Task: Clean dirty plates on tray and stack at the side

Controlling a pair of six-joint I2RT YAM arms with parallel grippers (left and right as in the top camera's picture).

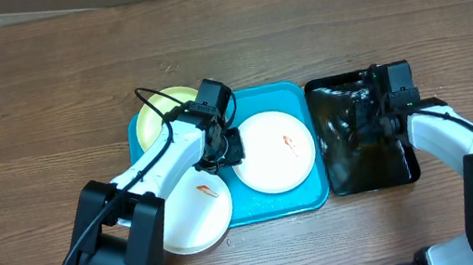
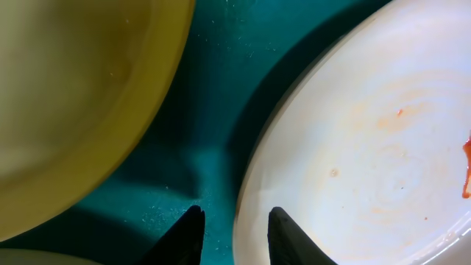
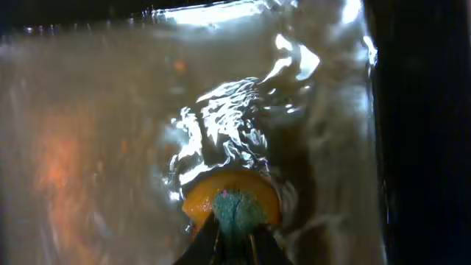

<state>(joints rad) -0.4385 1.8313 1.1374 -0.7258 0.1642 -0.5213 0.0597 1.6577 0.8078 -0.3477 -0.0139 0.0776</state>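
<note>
While the right end effector (image 3: pixel 234 246) sits down in the water of the black tub (image 1: pixel 356 178), its jaws are pinched shut on a sponge (image 3: pixel 235 206), orange with a teal face, half under the rippled surface. That tub stands on the bench (image 1: pixel 44 105) just right of the tray (image 1: pixel 285 202), touching or nearly touching its right edge.

Three plates are at the tray. A yellow-green plate (image 1: pixel 167 110) lies at the far-left corner. A white plate (image 1: pixel 268 156) lies flat in the right half, with an orange-red smear (image 1: pixel 290 146) right of its middle. Another white plate (image 1: pixel 195 221) sits at the near-left corner, overhanging the rim onto the bench, with its own smear (image 1: pixel 209 191).

Over the tray, the left end effector (image 1: pixel 220 149) points down between the yellow-green plate and the right-hand white plate. Its fingers (image 2: pixel 193 230) stand a narrow gap apart, one over bare tray, the other over the white plate, so that plate's left rim lines up with the gap. Whether either finger touches the rim cannot be told.
</note>
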